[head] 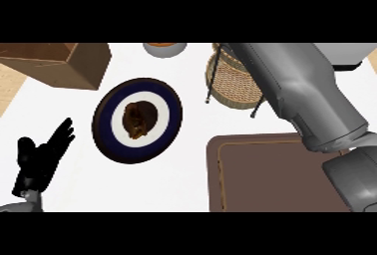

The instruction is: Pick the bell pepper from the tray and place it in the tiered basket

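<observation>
Beside the plate point(137, 119), left robot hand point(40, 158) resting, fingers straight, no readable writing

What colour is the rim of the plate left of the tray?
Dark navy blue around a white centre, on the plate, seen in the head view.

Plate point(137, 120) as landmark | bare counter point(188, 149) on its right, up to tray point(254, 174) | wicker tiered basket point(234, 82) upper right, crossed by right forearm point(309, 94) | wooden box point(63, 62) upper left | left hand point(40, 159) open, lower left
</observation>
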Controlling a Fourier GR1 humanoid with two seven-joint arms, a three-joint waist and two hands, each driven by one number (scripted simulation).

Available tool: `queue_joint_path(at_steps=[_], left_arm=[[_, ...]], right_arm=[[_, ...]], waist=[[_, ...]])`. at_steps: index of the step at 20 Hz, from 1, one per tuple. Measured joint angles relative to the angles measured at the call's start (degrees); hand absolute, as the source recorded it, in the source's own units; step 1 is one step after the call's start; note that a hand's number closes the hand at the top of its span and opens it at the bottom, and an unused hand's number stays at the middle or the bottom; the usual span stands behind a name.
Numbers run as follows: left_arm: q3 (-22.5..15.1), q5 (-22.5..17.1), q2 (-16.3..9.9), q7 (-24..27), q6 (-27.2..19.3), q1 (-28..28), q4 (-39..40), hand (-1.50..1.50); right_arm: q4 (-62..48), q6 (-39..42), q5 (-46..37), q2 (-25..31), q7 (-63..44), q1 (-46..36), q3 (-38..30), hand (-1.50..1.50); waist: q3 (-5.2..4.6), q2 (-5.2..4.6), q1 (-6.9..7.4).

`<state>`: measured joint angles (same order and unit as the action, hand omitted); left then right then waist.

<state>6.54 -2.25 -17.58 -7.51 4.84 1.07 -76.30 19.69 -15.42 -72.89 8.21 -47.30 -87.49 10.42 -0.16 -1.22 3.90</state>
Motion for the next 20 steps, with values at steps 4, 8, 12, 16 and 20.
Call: queue_joint_path(at_steps=[4,8,12,16,20], left_arm=[[0.6,-0.2,-0.4,-0.5,0.2,0.1,-0.4,0.00],[1.0,-0.5,-0.5,-0.5,0.5,-0.7,-0.8,0.00],[0.8,-0.1,-0.1,-0.3,0.3,-0.6,-0.7,0.00],[1.1,-0.6,-0.3,-1.0,0.8,-0.6,-1.4,0.00],[1.0,-0.5,-0.1,-1.1,0.7,-0.6,-1.8,0.00]], right_arm=[[-4.0,2.9,-0.6,1.2,4.4,-2.8,0.0,1.50],[-6.9,5.5,-1.3,1.3,7.3,-4.8,0.1,1.50],[-9.8,8.0,-1.3,2.8,10.2,-5.9,-0.5,1.50],[-12.0,11.3,1.2,2.7,8.3,-5.9,-3.4,1.50],[-14.9,15.8,4.1,2.7,4.2,-5.1,-6.6,-1.50]], waist=[[0.04,0.04,-0.21],[0.06,0.14,-0.47],[0.06,-0.03,-0.33],[0.07,0.05,-0.48],[0.08,-0.03,-0.45]])
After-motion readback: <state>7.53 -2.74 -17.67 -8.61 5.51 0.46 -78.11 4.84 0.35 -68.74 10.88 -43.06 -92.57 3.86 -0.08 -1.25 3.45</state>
